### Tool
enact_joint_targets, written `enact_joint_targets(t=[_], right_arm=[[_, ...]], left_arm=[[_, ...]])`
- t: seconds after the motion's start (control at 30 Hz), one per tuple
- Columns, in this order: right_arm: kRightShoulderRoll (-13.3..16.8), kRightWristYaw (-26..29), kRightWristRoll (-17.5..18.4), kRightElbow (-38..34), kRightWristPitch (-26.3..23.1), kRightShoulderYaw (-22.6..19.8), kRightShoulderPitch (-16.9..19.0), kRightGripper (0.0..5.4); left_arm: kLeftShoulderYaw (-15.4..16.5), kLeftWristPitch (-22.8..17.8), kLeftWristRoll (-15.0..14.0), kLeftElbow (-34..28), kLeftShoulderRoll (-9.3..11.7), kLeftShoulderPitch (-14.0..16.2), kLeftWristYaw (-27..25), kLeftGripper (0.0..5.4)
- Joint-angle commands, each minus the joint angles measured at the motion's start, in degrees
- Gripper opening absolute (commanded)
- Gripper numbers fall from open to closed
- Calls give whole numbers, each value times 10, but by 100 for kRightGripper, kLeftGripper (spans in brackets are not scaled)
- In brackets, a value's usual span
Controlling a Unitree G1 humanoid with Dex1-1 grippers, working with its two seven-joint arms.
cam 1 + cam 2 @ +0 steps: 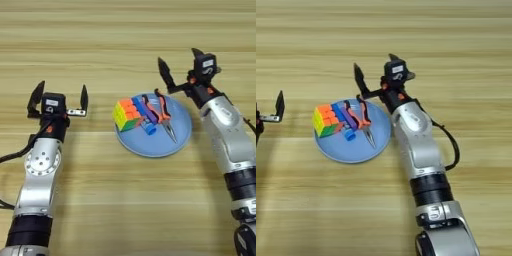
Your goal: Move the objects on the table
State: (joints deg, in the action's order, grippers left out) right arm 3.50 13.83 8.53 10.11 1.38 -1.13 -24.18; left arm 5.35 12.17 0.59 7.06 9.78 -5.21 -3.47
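The multicoloured puzzle cube (pixel 126 114) rests on the left rim of the round light-blue plate (pixel 150 145). The orange-and-black pliers (pixel 165 117) lie on the plate's right half, tips toward me. My right gripper (pixel 180 64) hovers open and empty just behind the plate's far right edge, apart from both objects. To the left of the plate, my left gripper (pixel 60 97) stands open over the table (pixel 125 40), holding nothing. In the right eye view the cube (pixel 326 120), the pliers (pixel 365 122) and the right gripper (pixel 376 69) show the same layout.
A slim purple-and-blue object (pixel 146 116) lies on the plate between the cube and the pliers. My right forearm (pixel 227 135) runs down the right side of the plate. Wooden planks stretch all around.
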Motion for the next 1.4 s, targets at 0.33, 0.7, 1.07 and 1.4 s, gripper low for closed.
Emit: enact_joint_targets(t=[0.33, 0.7, 1.07, 1.4], right_arm=[[51, -8, 19, 101, 34, -78, -41, 538], [53, -10, 24, 116, 38, -84, -45, 538], [98, -58, 21, 228, 43, -140, -70, 538], [95, -50, 28, 248, 63, -142, -65, 538]], left_arm=[[-1, 9, -54, -51, 49, 56, -128, 540], [-22, -4, -101, -118, 96, 119, -247, 540], [-92, 10, -40, -83, 101, 95, -268, 540], [-117, 23, -26, -17, 93, 49, -276, 540]])
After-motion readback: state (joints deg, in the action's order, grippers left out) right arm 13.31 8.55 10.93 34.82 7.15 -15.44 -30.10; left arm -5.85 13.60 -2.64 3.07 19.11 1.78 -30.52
